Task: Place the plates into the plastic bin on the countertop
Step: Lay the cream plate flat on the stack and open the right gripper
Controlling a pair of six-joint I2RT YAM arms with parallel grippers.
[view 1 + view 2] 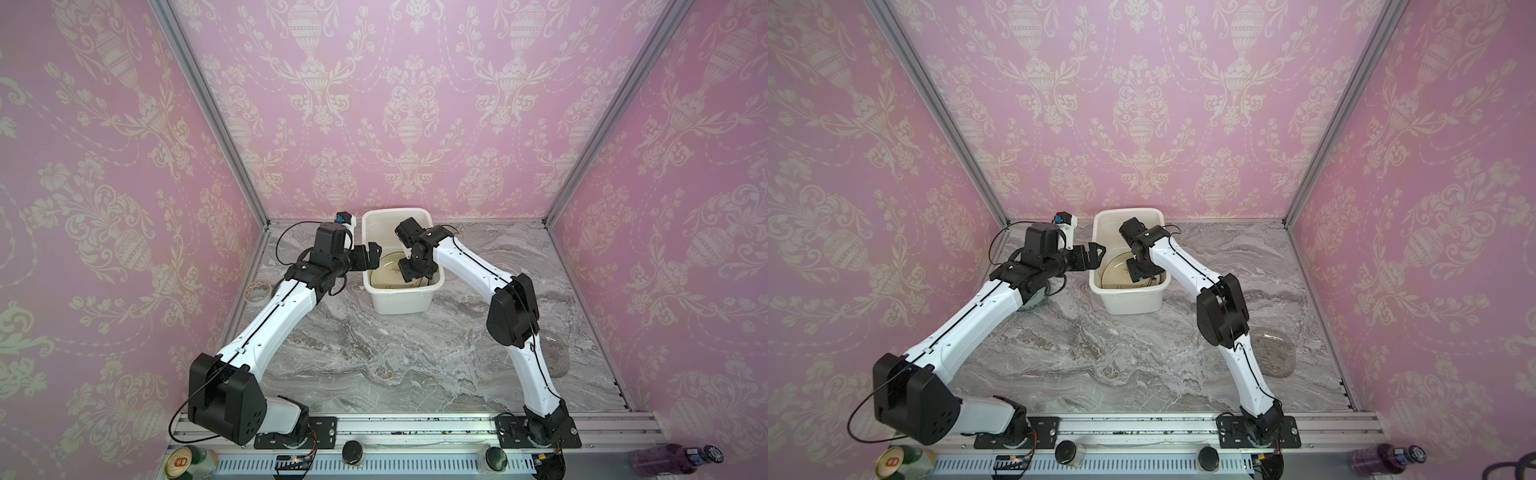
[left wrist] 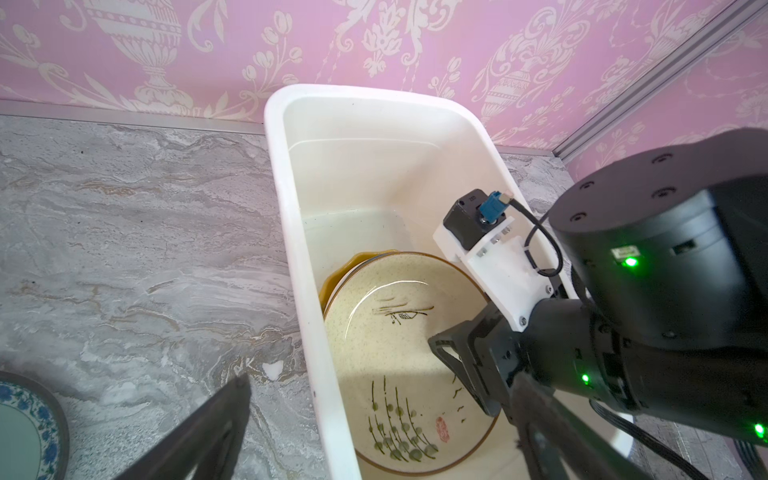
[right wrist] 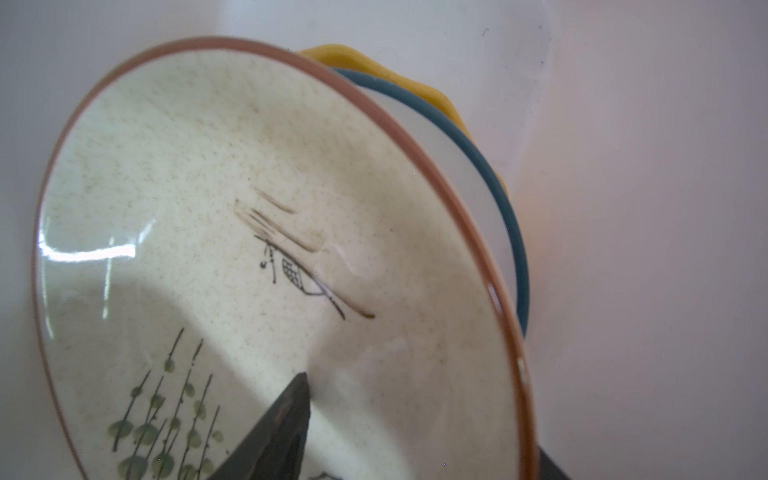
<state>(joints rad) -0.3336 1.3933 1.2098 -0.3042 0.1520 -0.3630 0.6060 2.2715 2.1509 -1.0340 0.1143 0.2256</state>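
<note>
Left wrist view: you had the speckled cream round plate with brown rim (image 2: 386, 332) lying tilted inside the white rectangular plastic bin (image 2: 353, 174), atop a yellow scalloped plate (image 3: 374, 62) and a white blue-rimmed plate (image 3: 461, 166). Your right gripper (image 1: 409, 274) straddled its rim; whether it pinched, I could not tell. Your left gripper (image 1: 371, 257) stood wide open, empty, beside the bin on the grey marble countertop (image 1: 395, 353).
</note>
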